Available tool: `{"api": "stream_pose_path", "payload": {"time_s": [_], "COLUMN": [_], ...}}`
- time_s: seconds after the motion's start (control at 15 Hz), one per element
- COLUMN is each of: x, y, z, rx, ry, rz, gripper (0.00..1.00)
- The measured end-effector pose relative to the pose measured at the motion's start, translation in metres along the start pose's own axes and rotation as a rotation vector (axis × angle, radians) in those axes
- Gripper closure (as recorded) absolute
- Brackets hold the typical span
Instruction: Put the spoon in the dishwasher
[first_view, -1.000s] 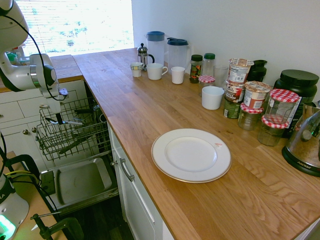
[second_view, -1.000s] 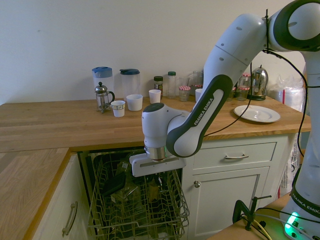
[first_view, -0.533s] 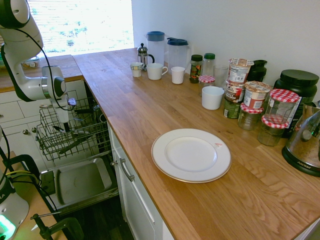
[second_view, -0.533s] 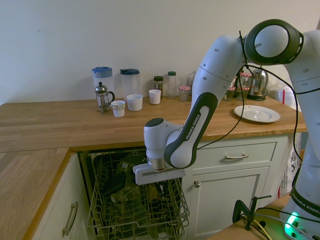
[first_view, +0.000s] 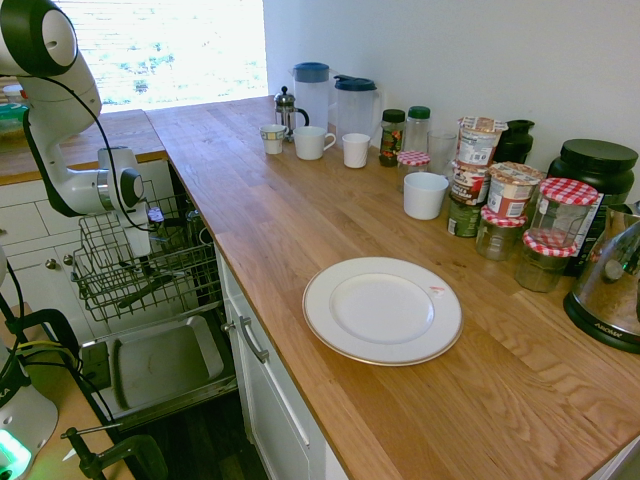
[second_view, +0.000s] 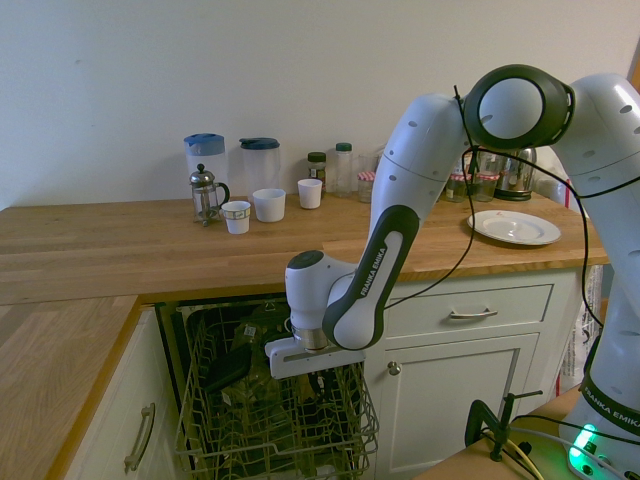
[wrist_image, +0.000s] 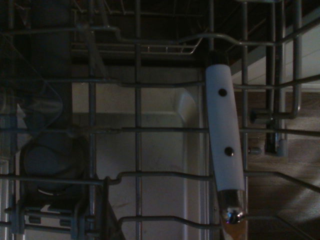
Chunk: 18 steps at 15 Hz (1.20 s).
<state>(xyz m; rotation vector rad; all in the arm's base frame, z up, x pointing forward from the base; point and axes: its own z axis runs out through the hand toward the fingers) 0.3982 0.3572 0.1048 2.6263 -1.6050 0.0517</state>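
Note:
The dishwasher stands open under the wooden counter, its wire rack (first_view: 100, 285) pulled out above the flat grey door panel (first_view: 160, 365). My gripper (first_view: 148, 250) is down inside the rack (second_view: 275, 430), near the side next to the counter, and my gripper (second_view: 320, 382) is shut. In the wrist view the spoon (wrist_image: 224, 145) rises from the bottom edge as a pale handle with two dark dots and a shiny metal end. It lies in front of the rack wires. The exterior views hide it among the wires.
Dark utensils (first_view: 140, 290) and a black item (second_view: 228, 365) lie in the rack. On the counter are a white plate (first_view: 382, 310), mugs, jars, two jugs and a kettle. White drawers (second_view: 470, 310) flank the dishwasher.
The gripper has moved across the rack toward the counter side and a little lower. The arm's elbow has folded in behind it. The gripper has stayed shut.

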Motion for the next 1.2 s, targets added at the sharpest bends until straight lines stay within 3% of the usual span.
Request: {"api": "stream_pose_path", "payload": {"time_s": [0.67,0.87,1.2], "x": [-0.001,-0.002,-0.003], "y": [-0.002,0.01,0.03], "z": [-0.009,-0.045,-0.143], "rx": [0.018,0.043,0.074], "ry": [0.001,0.018,0.078], "rz": [-0.021,-0.024,-0.013], "gripper": [0.0,0.0,0.0]}}
